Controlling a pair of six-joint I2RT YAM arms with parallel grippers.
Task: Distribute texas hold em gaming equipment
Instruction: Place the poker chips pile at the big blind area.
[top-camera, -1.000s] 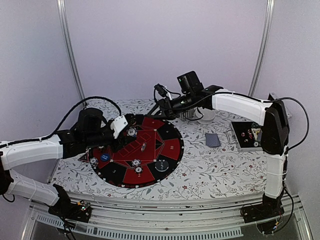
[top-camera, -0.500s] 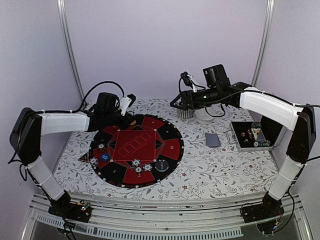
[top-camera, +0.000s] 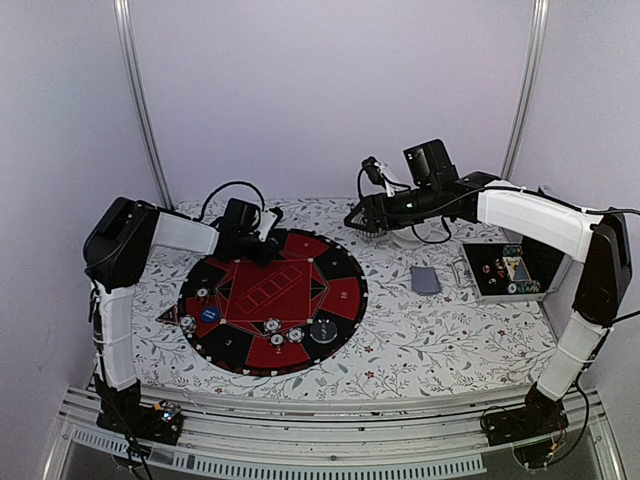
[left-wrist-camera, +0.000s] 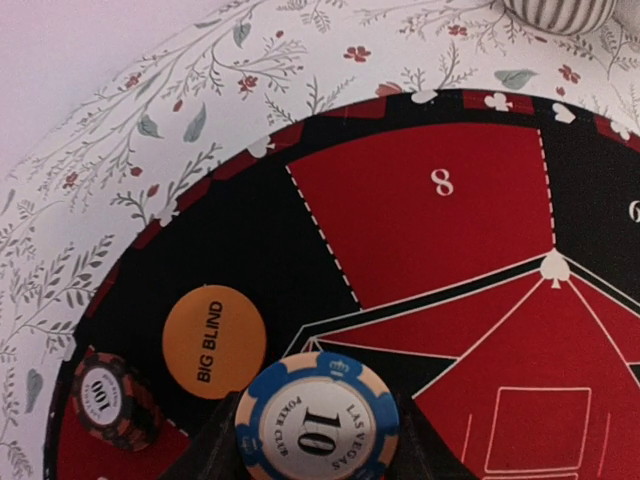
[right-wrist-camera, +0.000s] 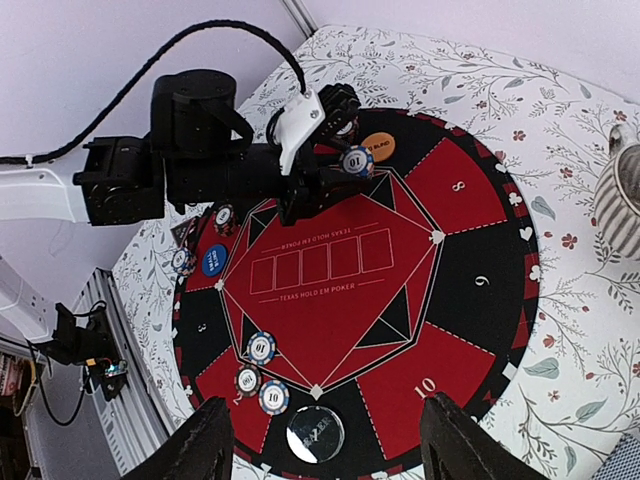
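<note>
The left pincer is nipping a rigid, probably slick blue-and-white round poker chip by its rim, the right pincer gaping empty.

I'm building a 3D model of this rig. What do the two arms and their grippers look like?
Both the left arm and right arm have smooth white shell segments joined by black joints, with black cables looping loose near the wrists. The left gripper has dark fingers and a white housing piece behind them; the right gripper shows two blunt black fingers.
</note>
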